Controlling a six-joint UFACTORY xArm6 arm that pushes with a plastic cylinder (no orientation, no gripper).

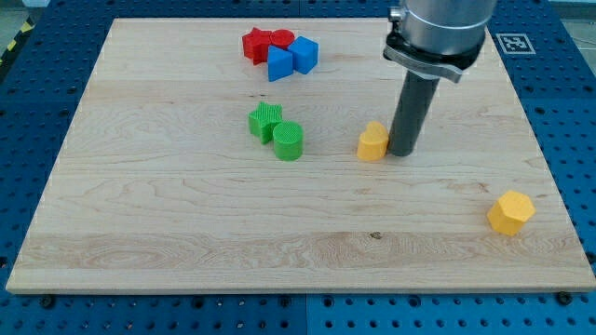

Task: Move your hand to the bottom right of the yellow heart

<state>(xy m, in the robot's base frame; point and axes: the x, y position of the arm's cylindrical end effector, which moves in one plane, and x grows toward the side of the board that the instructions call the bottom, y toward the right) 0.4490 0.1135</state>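
Note:
The yellow heart lies on the wooden board, right of the middle. My tip rests on the board just to the heart's right, almost touching it, level with its lower edge. The dark rod rises from there to the arm's grey head at the view's top.
A yellow hexagon block lies near the board's right edge. Two green blocks sit left of the heart. Two red blocks and two blue blocks cluster at the top. Blue perforated table surrounds the board.

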